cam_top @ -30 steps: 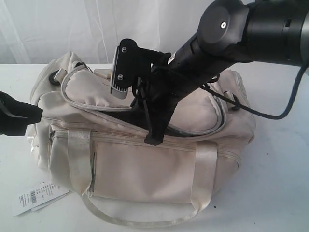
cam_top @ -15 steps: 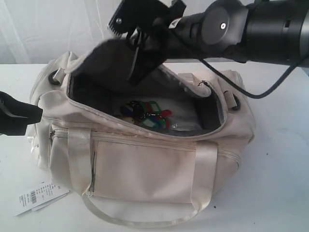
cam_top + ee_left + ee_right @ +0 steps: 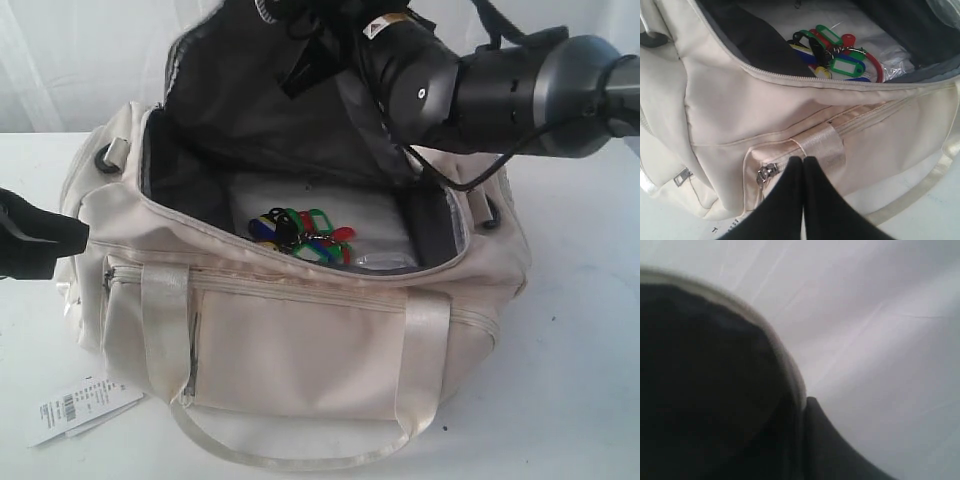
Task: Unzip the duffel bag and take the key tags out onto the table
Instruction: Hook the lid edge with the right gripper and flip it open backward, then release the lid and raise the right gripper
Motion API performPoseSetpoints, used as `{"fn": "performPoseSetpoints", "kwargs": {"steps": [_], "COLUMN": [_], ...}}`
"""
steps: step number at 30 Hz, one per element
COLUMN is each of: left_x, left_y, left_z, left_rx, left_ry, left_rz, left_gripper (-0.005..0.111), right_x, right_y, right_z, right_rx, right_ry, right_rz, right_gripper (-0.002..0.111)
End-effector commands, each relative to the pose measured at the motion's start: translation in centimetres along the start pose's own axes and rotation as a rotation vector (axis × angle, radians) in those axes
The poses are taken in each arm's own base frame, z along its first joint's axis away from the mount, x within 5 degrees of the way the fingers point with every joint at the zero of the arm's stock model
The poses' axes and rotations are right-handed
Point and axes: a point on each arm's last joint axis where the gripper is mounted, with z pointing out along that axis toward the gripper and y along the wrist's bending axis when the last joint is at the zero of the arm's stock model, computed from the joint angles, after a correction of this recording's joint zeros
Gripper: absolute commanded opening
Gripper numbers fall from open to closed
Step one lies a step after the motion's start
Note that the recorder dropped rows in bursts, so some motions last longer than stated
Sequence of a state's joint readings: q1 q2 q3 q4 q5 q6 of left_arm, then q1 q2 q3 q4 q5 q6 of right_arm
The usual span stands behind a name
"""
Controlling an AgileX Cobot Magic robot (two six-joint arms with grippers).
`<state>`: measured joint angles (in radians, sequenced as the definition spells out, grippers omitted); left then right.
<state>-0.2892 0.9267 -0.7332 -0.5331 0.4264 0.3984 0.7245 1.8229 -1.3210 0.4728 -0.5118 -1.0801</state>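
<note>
White worktop (image 3: 580,400) spreads wide under the duffel bag (image 3: 300,350), with a pale curtain (image 3: 70,60) behind it. The key tags (image 3: 300,232) lie inside the bag on the floor of the main compartment, close behind its front rim. They are a bunch of green, red, blue, yellow and black on rings, resting on a white packet in clear wrap (image 3: 380,240).

The top flap (image 3: 250,100) stands raised, dark lining facing forward, so the mouth gapes from end to end. My right gripper (image 3: 300,55) is up at the flap's top edge, largely cut off by the frame. My right wrist view is a blur of dark cloth with a pale rim lying against one finger (image 3: 835,450). Those jaws are shut.

My left gripper (image 3: 802,161) has its tips pressed together with nothing between them. It is high by the bag's front left corner, just short of a satin strap (image 3: 820,150) and the pocket's zipper pull (image 3: 765,175). Whether it touches the fabric I cannot tell.

My right arm crosses above the bag's right half, leaving the left of the mouth free from above. Bare worktop lies to the right of the bag and in front of it, apart from a paper barcode tag (image 3: 80,408) by the left front corner. The back of the compartment is lost in shadow.
</note>
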Motion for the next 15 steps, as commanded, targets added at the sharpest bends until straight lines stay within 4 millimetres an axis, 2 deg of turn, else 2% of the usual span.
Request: {"fn": "performPoseSetpoints", "kwargs": {"steps": [1,5,9,15], "left_x": [0.2,0.2,0.1,0.1], "left_y": [-0.2,-0.2,-0.3,-0.3], "left_z": [-0.1,-0.1,-0.1,-0.1], "left_rx": [0.019,0.019,0.026,0.030], "left_ry": [0.004,0.004,-0.001,-0.003], "left_rz": [-0.015,-0.015,-0.027,-0.031], "left_gripper": [0.000,0.000,0.000,0.000], "right_x": [3.3,5.7,7.7,10.5], "right_y": [0.4,-0.2,-1.8,-3.2], "right_z": [2.3,4.2,6.0,7.2], "right_rx": [-0.080,-0.109,-0.158,-0.259], "right_ry": [0.137,0.253,0.317,0.424], "right_rz": [0.066,0.230,0.312,0.522], "right_gripper": [0.000,0.000,0.000,0.000]}}
